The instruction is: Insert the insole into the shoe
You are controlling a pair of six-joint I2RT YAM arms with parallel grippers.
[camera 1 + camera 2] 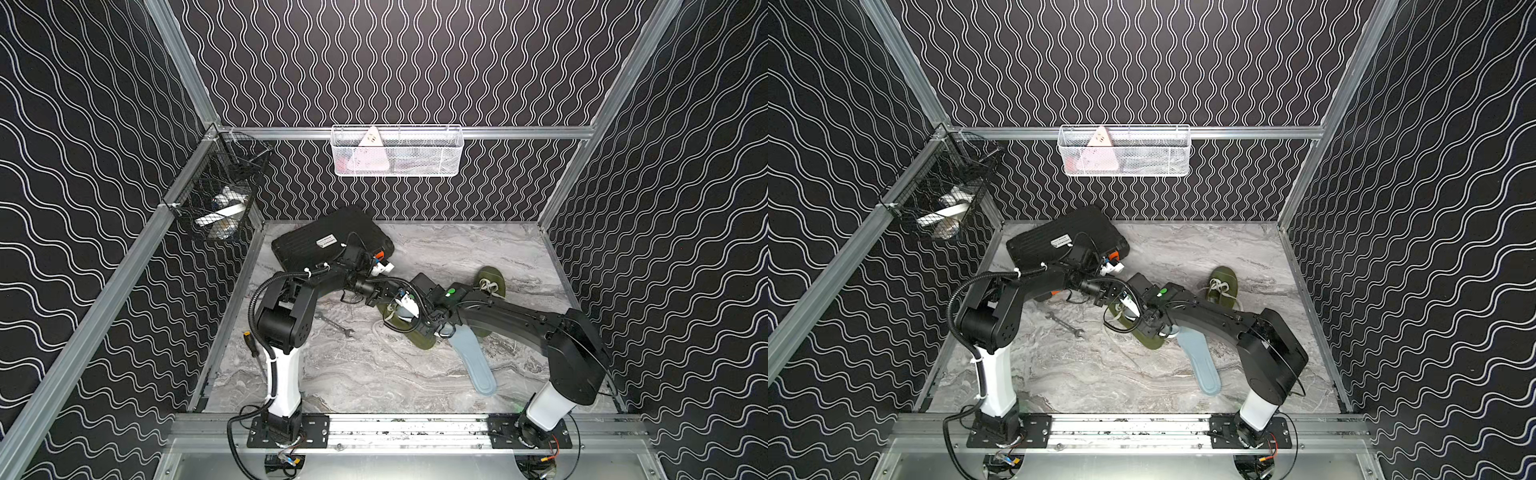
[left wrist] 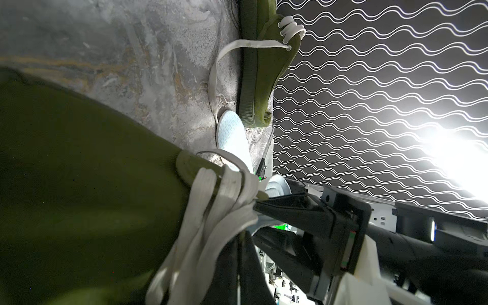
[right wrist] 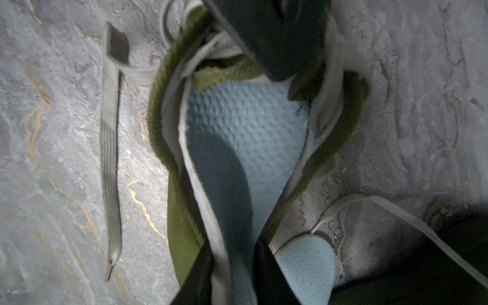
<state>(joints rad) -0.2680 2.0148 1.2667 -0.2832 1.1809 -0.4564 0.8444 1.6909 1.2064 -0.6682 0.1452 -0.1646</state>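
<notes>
Insoles were two: one insole [image 3: 245, 126] inside the nearer shoe [image 1: 422, 340] of two, the other insole [image 1: 473, 357] on the table [image 1: 374, 374] right of it; the left gripper [image 3: 277, 66] was closed at its tongue [image 3: 219, 76], the right gripper [image 3: 232, 264] straddled its heel, grip unclear.

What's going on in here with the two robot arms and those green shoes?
Both arms meet over the green shoe in the middle. The left gripper is shut on its tongue and laces at the front of the opening. The right gripper has a finger on each side of the light blue insole at the heel. Most of that insole already lies inside the shoe, but whether it is pinched is unclear. A second insole and a second shoe lie nearby.
</notes>
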